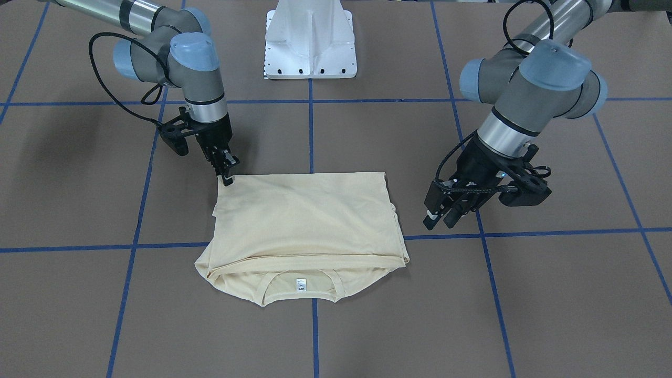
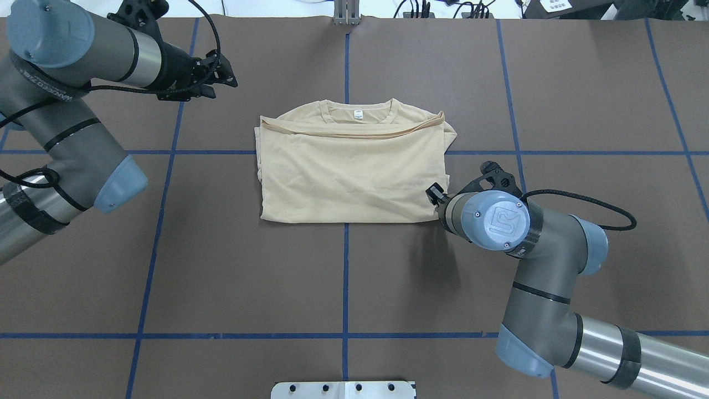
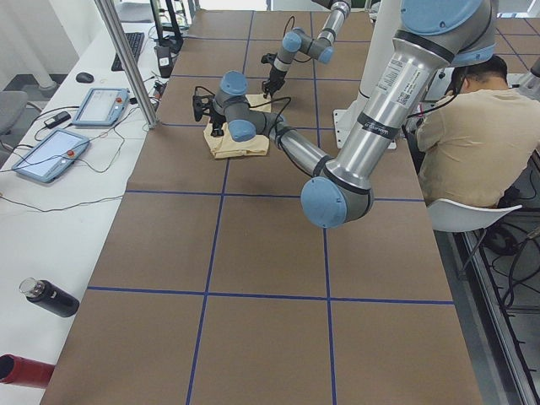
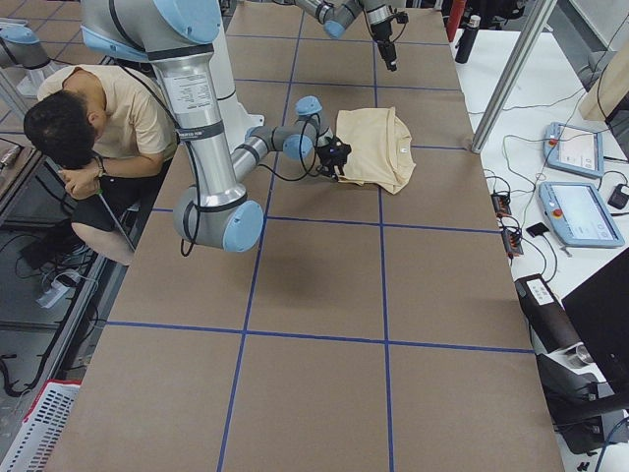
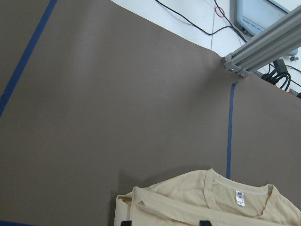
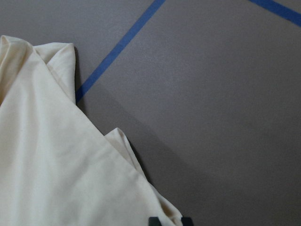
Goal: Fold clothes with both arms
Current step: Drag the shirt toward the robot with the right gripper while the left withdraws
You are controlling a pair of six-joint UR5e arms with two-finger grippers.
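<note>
The cream-yellow shirt (image 1: 310, 220) lies folded into a rectangle on the brown table. Its collar and white neck label (image 2: 359, 114) show at the far edge in the overhead view. My right gripper (image 1: 227, 177) is down at the shirt's near right corner. In the right wrist view its fingertips (image 6: 154, 221) stand close together closing on the edge of the cloth (image 6: 56, 165). My left gripper (image 1: 440, 221) hangs open above bare table, off the shirt's left side. Its widely spaced tips (image 5: 126, 222) show at the bottom of the left wrist view, over the collar end (image 5: 197, 202).
The white pedestal base (image 1: 310, 47) stands at the robot side of the table. Blue tape lines (image 1: 312, 131) cross the brown surface. A seated person (image 3: 472, 143) is beside the table. Tablets (image 3: 101, 105) and a bottle (image 3: 51, 297) lie on a side bench, and an aluminium post (image 5: 263, 42) rises past the far edge.
</note>
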